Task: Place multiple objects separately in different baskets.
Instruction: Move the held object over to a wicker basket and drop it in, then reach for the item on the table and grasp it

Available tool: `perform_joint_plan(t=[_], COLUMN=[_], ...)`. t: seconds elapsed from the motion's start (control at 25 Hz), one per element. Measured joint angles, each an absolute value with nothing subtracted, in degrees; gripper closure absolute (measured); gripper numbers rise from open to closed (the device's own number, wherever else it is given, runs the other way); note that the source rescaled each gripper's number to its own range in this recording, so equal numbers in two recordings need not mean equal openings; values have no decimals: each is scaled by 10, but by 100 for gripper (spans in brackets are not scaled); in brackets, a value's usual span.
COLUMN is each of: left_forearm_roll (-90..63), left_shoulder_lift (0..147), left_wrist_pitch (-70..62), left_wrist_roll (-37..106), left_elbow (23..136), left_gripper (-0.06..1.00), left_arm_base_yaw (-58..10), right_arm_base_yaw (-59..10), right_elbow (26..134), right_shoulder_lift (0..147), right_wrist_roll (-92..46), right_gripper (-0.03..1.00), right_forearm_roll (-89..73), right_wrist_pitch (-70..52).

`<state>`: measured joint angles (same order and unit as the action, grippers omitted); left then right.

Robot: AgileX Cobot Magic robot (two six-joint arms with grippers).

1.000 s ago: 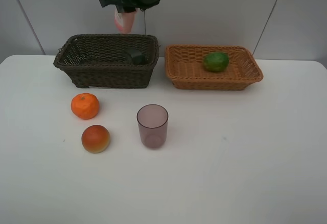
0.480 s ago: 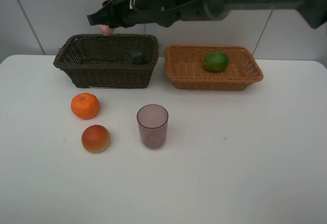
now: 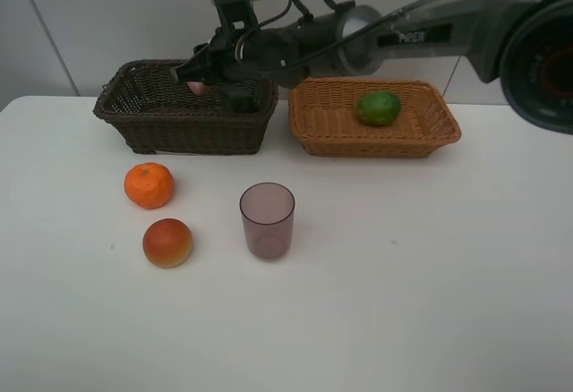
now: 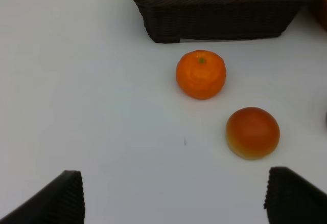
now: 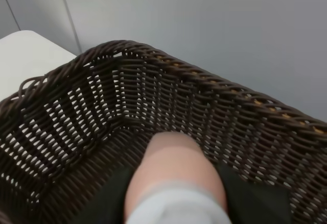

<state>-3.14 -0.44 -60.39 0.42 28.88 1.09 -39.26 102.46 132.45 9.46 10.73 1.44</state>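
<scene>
— Left side first?
— Wide-spread left end effector [image 4: 176, 198] above the bench [image 3: 430, 276], gripping nothing; tangerine [image 3: 149, 185] and red-orange fruit [image 3: 167, 242] ahead of it, apart.
— And the pink bottle [image 5: 173, 175]?
— Small, pale pink, white cap; pinched in the right end effector [image 3: 192, 76], inside the dark brown basket [image 3: 179, 128] near its back wall. Cap toward the wrist, base toward the woven wall, long axis along the fingers. Just beside, the dark pump bottle [image 3: 237, 98]. Further right: purple cup [image 3: 267, 220] on the bench, then tan basket [image 3: 376, 146] with green fruit [image 3: 380, 107].
</scene>
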Motion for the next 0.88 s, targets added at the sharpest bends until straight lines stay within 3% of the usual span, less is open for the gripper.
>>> perform_joint_plan(t=[0.32,0.36,0.52,0.56,0.68,0.88], left_forearm_roll=[-31,-31,-31,-31,-31,-31], left_shoulder_lift=[-4,-4,-4,-4,-4,-4], left_wrist_pitch=[-604,-604,-604,-604,-604,-604], left_wrist_roll=[4,4,4,4,4,4], left_elbow=[289,289,289,289,289,289], left_gripper=[2,2,2,2,2,2], left_arm_base_yaw=[11,11,11,11,11,11], right_arm_base_yaw=[-393,-393,-393,-393,-393,-393], right_elbow=[1025,1025,1025,1025,1025,1025], right_shoulder_lift=[1324,1324,1324,1324,1324,1324], right_wrist_roll=[95,95,95,95,95,95], right_gripper=[94,86,21,11,0,-3], right_forearm_roll=[107,107,107,106,104,87], right_wrist_pitch=[21,22,30,30,26,25])
